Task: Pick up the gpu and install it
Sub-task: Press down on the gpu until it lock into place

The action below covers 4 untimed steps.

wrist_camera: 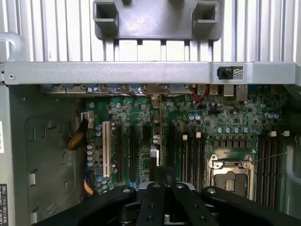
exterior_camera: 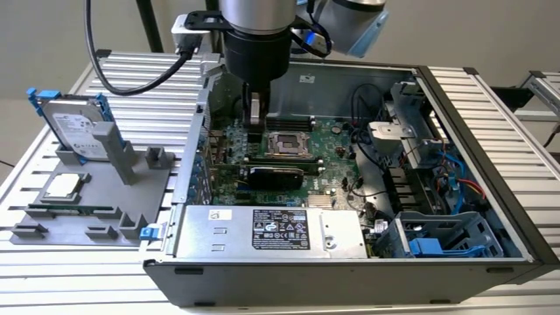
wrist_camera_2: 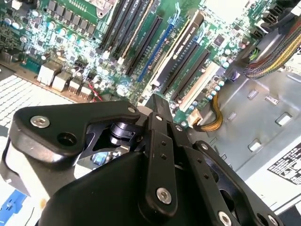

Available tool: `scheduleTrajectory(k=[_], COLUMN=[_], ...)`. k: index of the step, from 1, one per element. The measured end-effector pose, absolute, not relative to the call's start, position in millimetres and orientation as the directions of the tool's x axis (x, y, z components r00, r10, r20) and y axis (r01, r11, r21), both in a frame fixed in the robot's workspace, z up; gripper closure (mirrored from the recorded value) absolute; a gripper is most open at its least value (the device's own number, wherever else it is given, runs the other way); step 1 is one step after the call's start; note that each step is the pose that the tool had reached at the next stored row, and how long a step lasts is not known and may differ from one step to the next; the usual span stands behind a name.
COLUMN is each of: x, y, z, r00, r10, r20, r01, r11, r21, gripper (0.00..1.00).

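Note:
The gpu [exterior_camera: 275,176] stands on edge across the green motherboard [exterior_camera: 328,138] inside the open computer case, its black shroud facing the exterior camera. In both wrist views it is a thin card seen edge-on [wrist_camera: 160,134] [wrist_camera_2: 182,44], lined up with the expansion slots. My gripper [exterior_camera: 254,121] hangs inside the case above the board, clear of the card in the exterior view. In both wrist views its black fingers meet at a point [wrist_camera: 162,176] [wrist_camera_2: 155,100] over the card's edge, with nothing between them.
A silver power supply [exterior_camera: 262,230] fills the case's near side. The processor socket [exterior_camera: 284,141] lies beyond the card. Cables [exterior_camera: 420,170] and a blue drive cage [exterior_camera: 437,246] crowd the exterior view's right. A grey holder [exterior_camera: 88,190] with a hard drive [exterior_camera: 77,128] stands at the left.

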State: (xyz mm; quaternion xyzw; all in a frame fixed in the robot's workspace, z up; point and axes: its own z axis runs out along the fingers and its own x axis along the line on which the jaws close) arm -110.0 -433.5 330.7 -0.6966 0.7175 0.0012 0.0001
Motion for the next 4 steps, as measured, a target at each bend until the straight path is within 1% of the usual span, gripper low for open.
scheduleTrajectory(k=[4], x=[-110.0], y=[-433.5], z=[330.7], r00=[-0.029], r10=[-1.000], r20=[-0.003], r01=[-1.000], r11=[0.029], r21=[0.002], gripper=[1.00])
